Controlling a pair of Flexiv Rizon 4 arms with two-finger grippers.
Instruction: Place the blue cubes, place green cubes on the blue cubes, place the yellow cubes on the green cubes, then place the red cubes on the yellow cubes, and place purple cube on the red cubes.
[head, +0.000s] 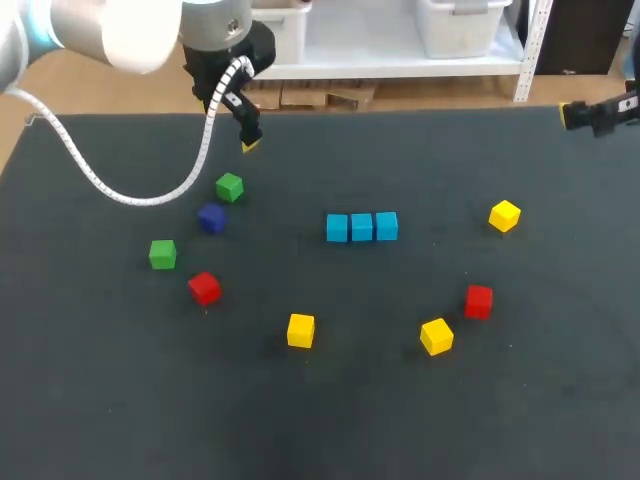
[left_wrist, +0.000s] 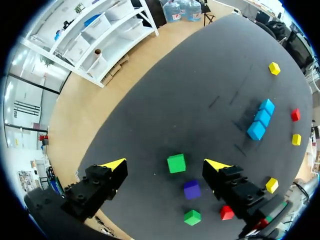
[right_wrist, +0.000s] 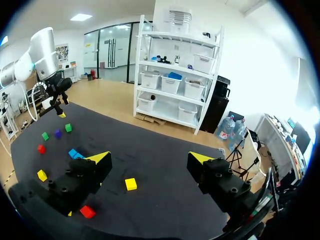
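From above, our left pincer (head: 249, 142) hung over the table (head: 330, 420), near a green cube (head: 229, 187). The three blue cubes (head: 361, 227) sat in a row in the middle, side by side. A purple cube (head: 211, 217) sat just beside the green cube, so we thought we had to take care not to bump it. Our right pincer (head: 590, 116) was far off by the table's corner.

From the left wrist, the left pincer was wide open and held nothing. The green cube lay ahead, between the two yellow tips, not touching them. We thought it best to go straight down, keep the cube in the middle, and close softly.

From the right wrist, the right pincer was open and empty too, with a yellow cube (right_wrist: 130, 184) ahead of it.
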